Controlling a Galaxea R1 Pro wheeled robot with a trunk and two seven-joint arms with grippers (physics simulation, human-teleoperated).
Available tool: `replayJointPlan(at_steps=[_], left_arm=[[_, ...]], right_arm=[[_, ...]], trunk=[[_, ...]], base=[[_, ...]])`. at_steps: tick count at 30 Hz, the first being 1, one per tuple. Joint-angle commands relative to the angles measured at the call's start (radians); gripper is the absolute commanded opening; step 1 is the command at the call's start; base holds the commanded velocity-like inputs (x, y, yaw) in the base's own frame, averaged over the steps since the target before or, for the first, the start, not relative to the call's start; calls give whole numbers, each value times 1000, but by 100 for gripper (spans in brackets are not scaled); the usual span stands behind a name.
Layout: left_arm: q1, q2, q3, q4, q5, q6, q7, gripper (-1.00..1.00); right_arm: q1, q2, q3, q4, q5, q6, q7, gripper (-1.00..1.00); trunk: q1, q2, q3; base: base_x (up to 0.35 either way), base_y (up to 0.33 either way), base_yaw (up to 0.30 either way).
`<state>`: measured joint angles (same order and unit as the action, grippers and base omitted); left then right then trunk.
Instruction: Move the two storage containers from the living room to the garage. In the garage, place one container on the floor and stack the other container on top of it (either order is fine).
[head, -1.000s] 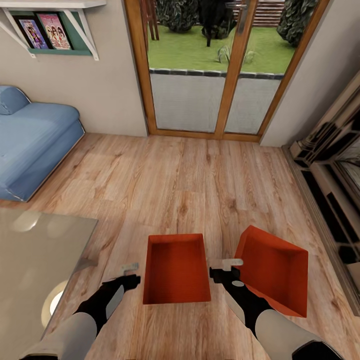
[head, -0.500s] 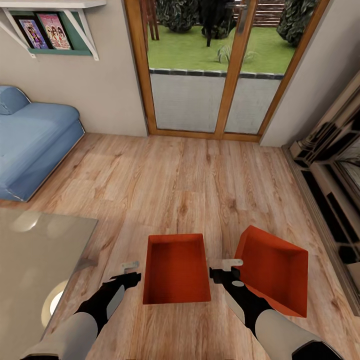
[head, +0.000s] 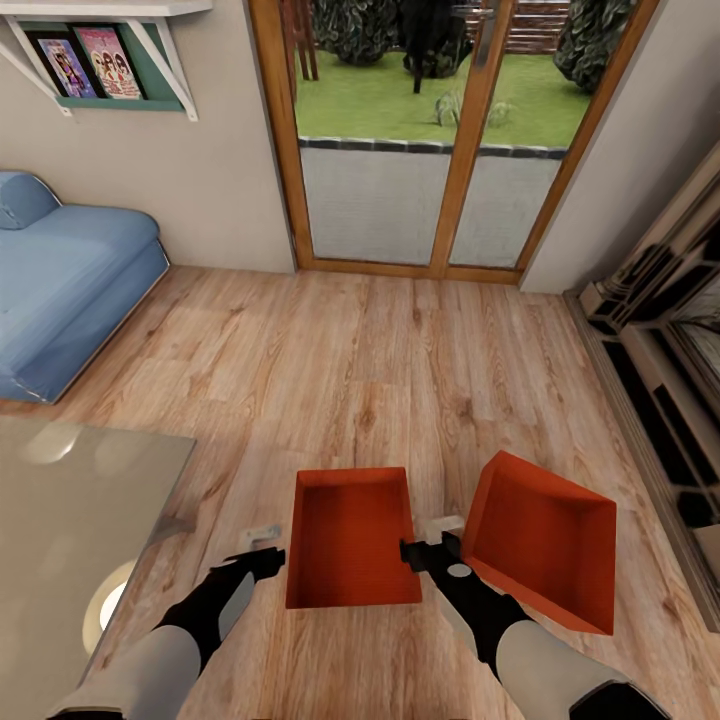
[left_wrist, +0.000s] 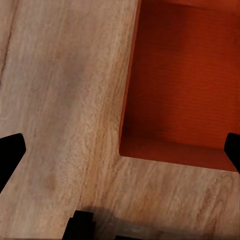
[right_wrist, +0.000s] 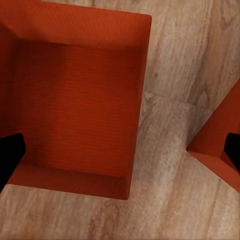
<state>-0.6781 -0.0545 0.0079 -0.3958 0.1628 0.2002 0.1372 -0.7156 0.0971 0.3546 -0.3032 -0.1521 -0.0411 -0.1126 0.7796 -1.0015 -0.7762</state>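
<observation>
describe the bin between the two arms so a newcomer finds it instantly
Start at the glass doors on the far wall and come straight down the wood floor toward the robot. The orange-red bin sits squared to the view between both arms, left of its twin, which is skewed.

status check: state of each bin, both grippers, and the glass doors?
Near container: upright on wood floor, empty, ungripped.
Right container: on the floor, turned at an angle, empty, ungripped.
Left gripper: open, beside the near container's left wall.
Right gripper: open, between the containers.
Glass doors: shut.
</observation>
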Motion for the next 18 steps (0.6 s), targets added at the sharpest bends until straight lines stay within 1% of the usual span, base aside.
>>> replayJointPlan(at_steps=[1, 4, 12, 18], left_arm=[[0, -1, 1, -2, 10, 5, 16, 100], [0, -5, 1, -4, 12, 4, 53, 100], [0, -9, 2, -16, 17, 2, 63, 100], [0, -8, 3, -20, 20, 2, 60, 100]], right_arm=[[-1, 1, 8, 2, -10, -4, -6, 100], [-1, -1, 7, 2, -10, -4, -5, 100], [-1, 2, 7, 2, -10, -2, -5, 100], [-1, -1, 3, 3, -12, -5, -5, 100]], trunk=[[0, 0, -1], [0, 0, -1], [0, 0, -1], [23, -42, -19]], base=[[0, 0, 0], [0, 0, 0], [0, 0, 0], [0, 0, 0]])
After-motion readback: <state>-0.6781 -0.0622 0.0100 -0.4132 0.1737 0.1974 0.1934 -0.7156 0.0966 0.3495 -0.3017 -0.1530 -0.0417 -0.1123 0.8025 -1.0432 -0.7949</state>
